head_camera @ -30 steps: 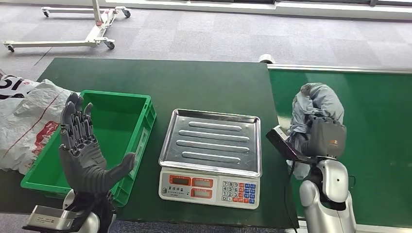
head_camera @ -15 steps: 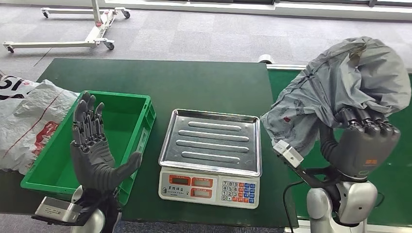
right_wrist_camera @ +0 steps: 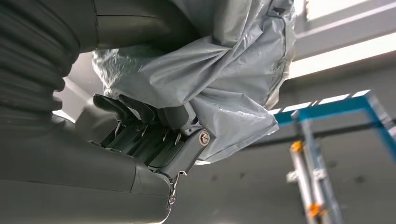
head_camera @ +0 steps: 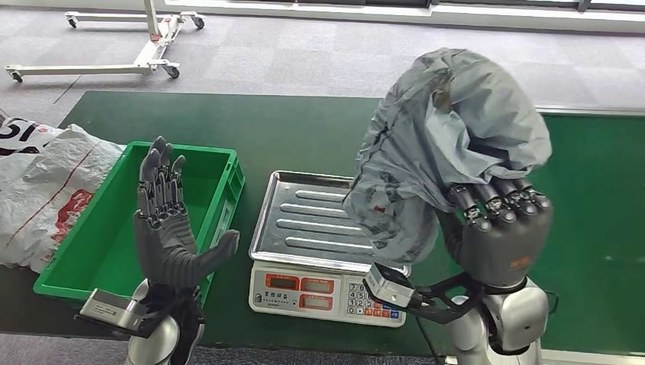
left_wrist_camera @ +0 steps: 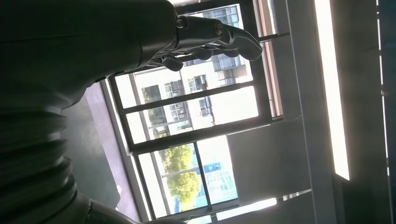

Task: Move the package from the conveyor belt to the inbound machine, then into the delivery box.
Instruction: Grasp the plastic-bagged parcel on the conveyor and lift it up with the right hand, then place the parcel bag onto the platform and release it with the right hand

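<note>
The right hand grips the grey package, held up over the scale's metal tray. The left hand stands raised over the green bin, fingers wide, holding nothing.

Even bright head view, soft shadows, wrist views backlit by windows and ceiling lights, foreground dark

The grey package hides the scale tray's right corner and part of the counter. The white sack is cut off at the frame's left edge.
</note>
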